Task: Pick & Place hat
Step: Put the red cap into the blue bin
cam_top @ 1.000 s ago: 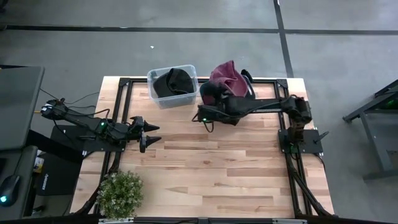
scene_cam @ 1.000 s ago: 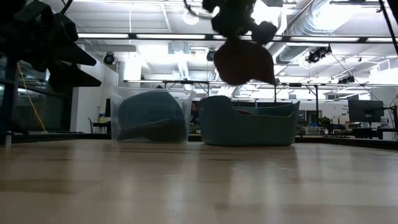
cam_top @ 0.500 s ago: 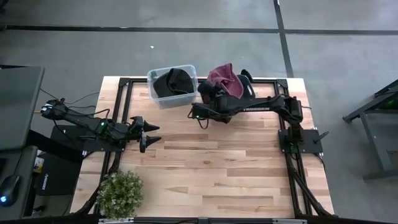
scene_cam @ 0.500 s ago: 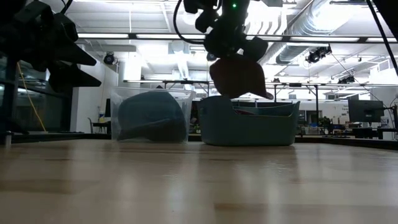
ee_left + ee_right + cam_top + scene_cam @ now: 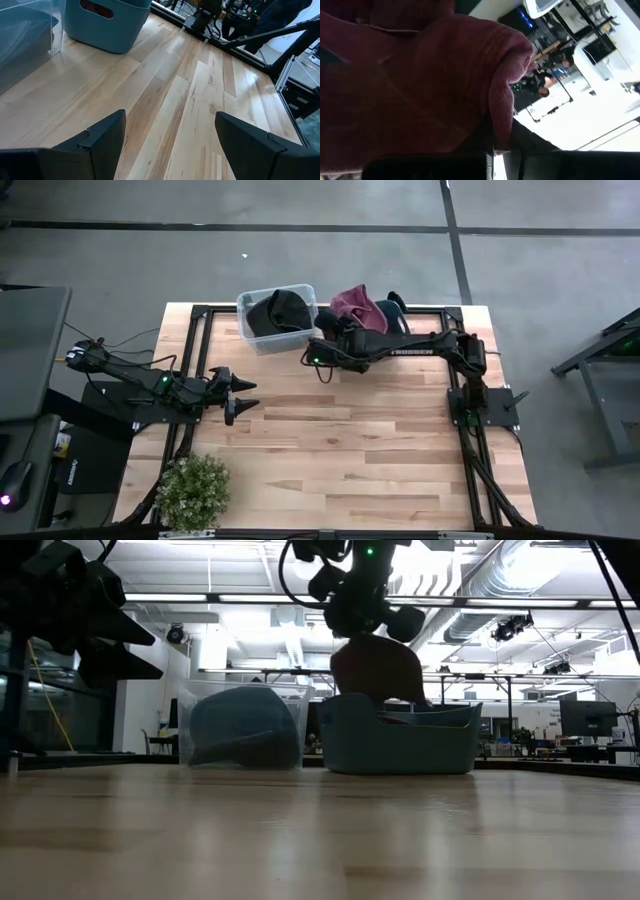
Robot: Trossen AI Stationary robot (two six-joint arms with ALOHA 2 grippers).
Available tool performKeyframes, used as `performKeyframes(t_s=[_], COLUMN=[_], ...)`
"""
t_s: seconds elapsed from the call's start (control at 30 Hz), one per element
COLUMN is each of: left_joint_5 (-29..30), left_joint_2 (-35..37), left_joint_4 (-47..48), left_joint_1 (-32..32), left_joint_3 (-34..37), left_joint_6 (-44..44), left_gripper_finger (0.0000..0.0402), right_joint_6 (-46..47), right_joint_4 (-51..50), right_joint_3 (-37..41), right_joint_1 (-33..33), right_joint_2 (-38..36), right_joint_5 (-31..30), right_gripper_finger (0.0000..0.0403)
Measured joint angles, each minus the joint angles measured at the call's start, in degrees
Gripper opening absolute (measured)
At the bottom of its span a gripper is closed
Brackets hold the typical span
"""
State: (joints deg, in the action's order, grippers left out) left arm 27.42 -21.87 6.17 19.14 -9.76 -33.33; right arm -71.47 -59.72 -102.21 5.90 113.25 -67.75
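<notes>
Two slim black arms: the left arm (image 5: pixel 140 378) ends in broad wedge-shaped fingers (image 5: pixel 95 137), the right arm (image 5: pixel 420 348) carries pale lettering ("TROSSEN") and a green light, with black cables trailing.

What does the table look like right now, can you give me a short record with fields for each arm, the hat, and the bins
right gripper: shut on the maroon hat, held above the teal bin
maroon hat: hanging from the gripper, its lower edge at the teal bin's rim in the low view
teal bin: at the table's far edge, beside the clear bin
clear bin: holds a dark hat
left gripper: open, empty, waiting over the table's left side
potted plant: near-left corner of the table
</notes>
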Motion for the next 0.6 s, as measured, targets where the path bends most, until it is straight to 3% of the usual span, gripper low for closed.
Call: performKeyframes(t_s=[0.2,0.6], left_joint_5=[0.0,0.0], left_joint_2=[0.0,0.0], left_joint_4=[0.01,0.0], left_joint_1=[0.0,0.01], left_joint_3=[0.0,0.0], left_joint_6=[0.01,0.01], left_gripper_finger=[0.0292,0.0292], right_joint_6=[-1.86,-1.48], right_joint_4=[0.33,-0.95], right_joint_3=[0.0,0.0], right_joint_1=[1.23,1.33], right_joint_2=[0.3,2.92], right_joint_5=[1.31,16.49], right_gripper_finger=[0.0005,0.0016])
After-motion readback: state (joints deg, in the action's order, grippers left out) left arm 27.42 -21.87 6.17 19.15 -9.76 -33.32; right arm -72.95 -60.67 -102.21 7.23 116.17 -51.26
